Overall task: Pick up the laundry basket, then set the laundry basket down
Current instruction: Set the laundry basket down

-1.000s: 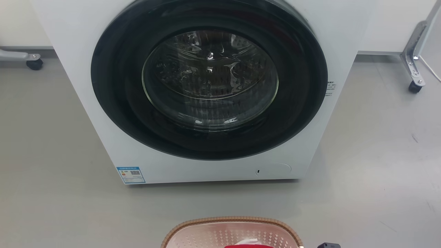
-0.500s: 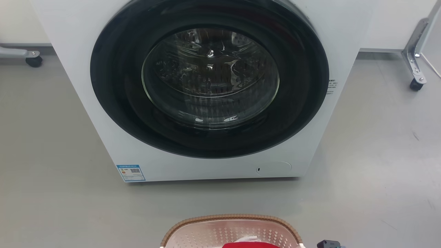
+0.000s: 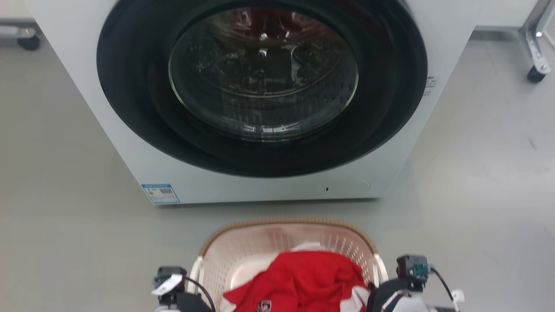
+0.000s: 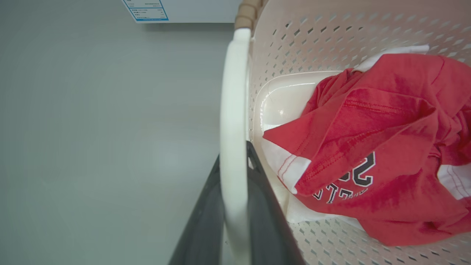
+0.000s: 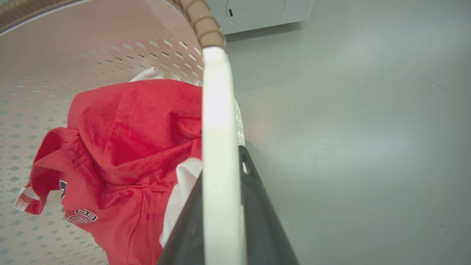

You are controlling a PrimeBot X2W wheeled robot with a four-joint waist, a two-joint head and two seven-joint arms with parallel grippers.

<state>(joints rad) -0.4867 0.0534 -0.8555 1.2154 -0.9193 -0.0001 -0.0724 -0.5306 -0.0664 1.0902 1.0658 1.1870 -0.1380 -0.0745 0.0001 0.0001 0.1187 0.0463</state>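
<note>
Nearest to us, our left gripper [image 4: 235, 154] has its two dark, tapering fingers closed on the left handle [image 4: 233, 92] of the laundry basket [image 3: 282, 223], one finger on each side of the smooth white bar. Our right gripper [image 5: 222, 162] is clamped on the right handle [image 5: 217, 110] in the same way.

The basket sits between the two grippers at the bottom centre of the head view, just in front of the washing machine [image 3: 243, 190]. We cannot tell whether its base touches the floor [image 3: 65, 216]. Its walls are cream plastic, pierced with rows of small diamond holes. They curve into a rounded rectangle, and the rim is brown with a woven look. Inside lies a crumpled red shirt [image 3: 303, 277] in soft knit, with white trim and dark printed lettering. It covers much of the smooth, unpierced bottom.

Beyond the basket, the machine is a glossy white box with a wide black ring around a domed glass door [image 3: 262, 73]. A blue-edged label [image 3: 159, 193] sits at its lower left corner.

The floor is matte grey and faintly scuffed. At the far right stands a metal leg [image 3: 535, 39] on a black caster [image 3: 536, 74].
</note>
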